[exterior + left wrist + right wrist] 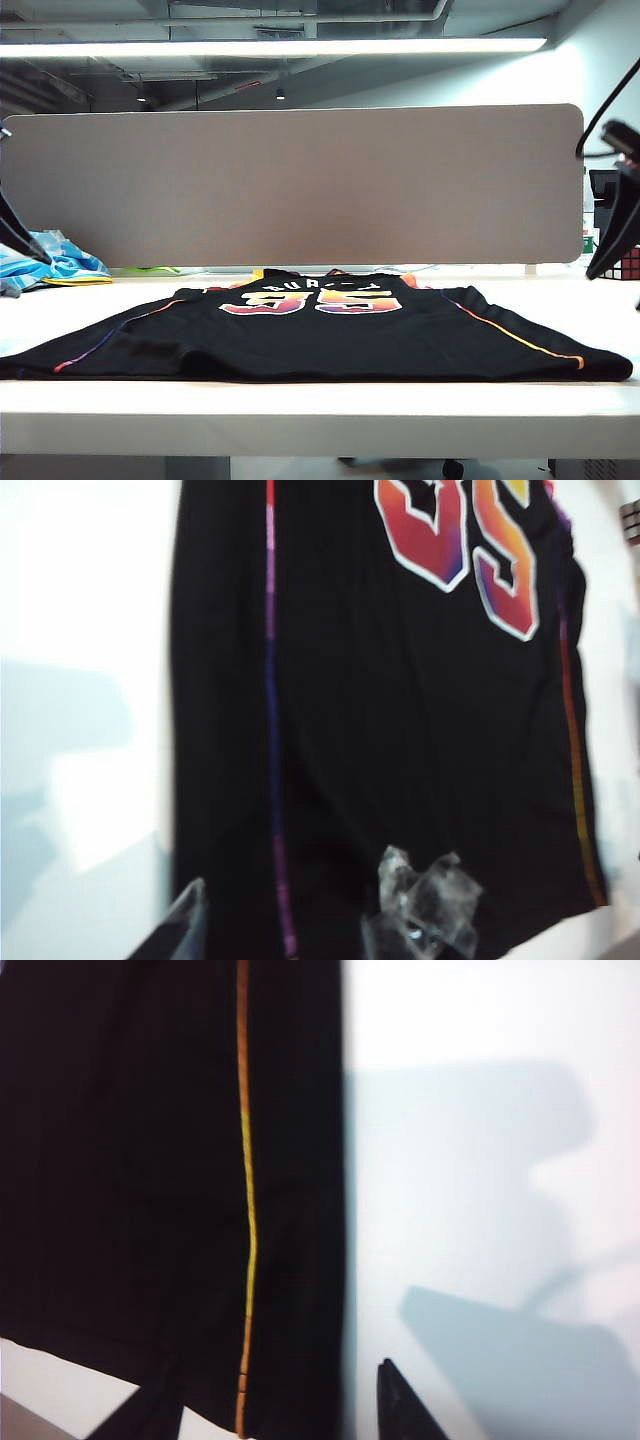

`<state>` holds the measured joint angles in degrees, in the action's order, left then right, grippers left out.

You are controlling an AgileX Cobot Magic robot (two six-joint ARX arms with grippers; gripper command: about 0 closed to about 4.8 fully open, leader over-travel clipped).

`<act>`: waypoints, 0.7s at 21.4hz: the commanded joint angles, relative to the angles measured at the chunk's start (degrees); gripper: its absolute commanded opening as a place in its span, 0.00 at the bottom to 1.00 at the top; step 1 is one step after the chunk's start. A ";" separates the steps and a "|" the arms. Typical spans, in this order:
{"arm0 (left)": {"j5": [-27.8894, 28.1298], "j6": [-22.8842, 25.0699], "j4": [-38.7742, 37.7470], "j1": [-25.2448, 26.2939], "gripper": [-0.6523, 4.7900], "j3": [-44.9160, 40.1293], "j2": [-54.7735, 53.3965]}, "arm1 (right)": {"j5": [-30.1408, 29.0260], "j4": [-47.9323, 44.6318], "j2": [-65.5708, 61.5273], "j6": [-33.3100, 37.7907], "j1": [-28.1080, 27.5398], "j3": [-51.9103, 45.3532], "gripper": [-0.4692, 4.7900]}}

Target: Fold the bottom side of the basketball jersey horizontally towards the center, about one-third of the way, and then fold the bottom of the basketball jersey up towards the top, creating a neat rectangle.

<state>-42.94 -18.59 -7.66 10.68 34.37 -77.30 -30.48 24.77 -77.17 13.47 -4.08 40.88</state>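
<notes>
The black basketball jersey (330, 335) lies flat on the white table (320, 410), its orange-purple number 35 (310, 300) facing up. My left gripper (300, 925) hovers open over the jersey's hem area, its fingers (185, 920) straddling the purple side stripe (272, 730). In the exterior view it shows as a dark tip at the far left (25, 240). My right gripper (275, 1410) is open too, above the hem corner by the orange-yellow stripe (247, 1180), one finger (400, 1405) over bare table. It hangs at the exterior view's far right (612, 245). Nothing is held.
A grey partition board (300, 185) stands behind the table. A light blue patterned cloth (50, 262) lies at the back left. A small coloured cube (630, 262) sits at the back right. The jersey's hem lies close to the table's front edge.
</notes>
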 commanded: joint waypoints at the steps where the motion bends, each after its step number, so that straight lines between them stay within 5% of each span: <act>1: 4.57 4.42 -5.38 -0.11 0.47 2.01 0.11 | -1.40 -0.46 -2.64 -0.57 0.17 0.26 0.54; 5: 10.99 10.40 -13.49 -0.68 0.58 5.68 0.09 | -1.40 -0.44 -4.26 -1.57 0.39 0.26 0.54; 15: 12.28 11.15 -17.38 -4.13 0.64 7.67 -4.76 | 1.03 -0.28 -4.70 -2.86 0.42 0.33 0.55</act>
<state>-30.61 -8.08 -24.75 7.40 41.89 -81.47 -29.74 24.40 -81.89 11.64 -3.73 40.95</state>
